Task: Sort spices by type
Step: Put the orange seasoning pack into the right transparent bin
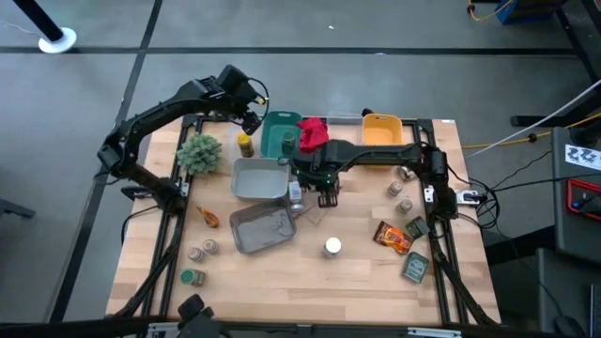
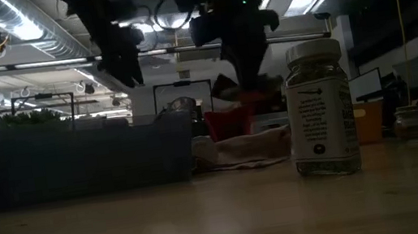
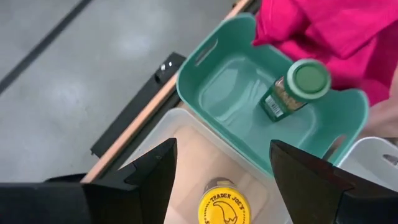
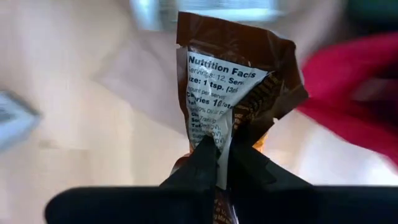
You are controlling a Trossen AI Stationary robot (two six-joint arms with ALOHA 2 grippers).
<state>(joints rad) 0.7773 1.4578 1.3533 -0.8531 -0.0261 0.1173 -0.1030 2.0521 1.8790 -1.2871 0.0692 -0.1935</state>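
Observation:
My right gripper (image 4: 222,155) is over the table's middle (image 1: 325,195), shut on a brown spice packet (image 4: 239,74) with a white nutrition label. My left gripper (image 3: 221,180) stands open at the back, left (image 1: 249,117) of centre. It is above a yellow-lidded jar (image 3: 222,205) that stands in a pale bin. A green-lidded jar (image 3: 298,90) stands upright in the teal bin (image 3: 211,81). A white-lidded jar (image 1: 332,246) stands on the table near the front. More jars (image 1: 402,188) and packets (image 1: 392,237) lie on the right, and a few jars (image 1: 202,250) on the left. My right gripper pinches one crumpled end of the packet (image 4: 219,140) between its two fingers, at the white label. The fingers come from above and point down. The packet hangs below them, creased, and appears clear of the table.
Two grey bins (image 1: 258,178) (image 1: 263,228) sit left of centre and a yellow bin (image 1: 382,130) at the back. The red cloth (image 1: 313,131) lies beside the teal bin, and a small green plant (image 1: 199,152) stands at the left. The front middle has bare wood.

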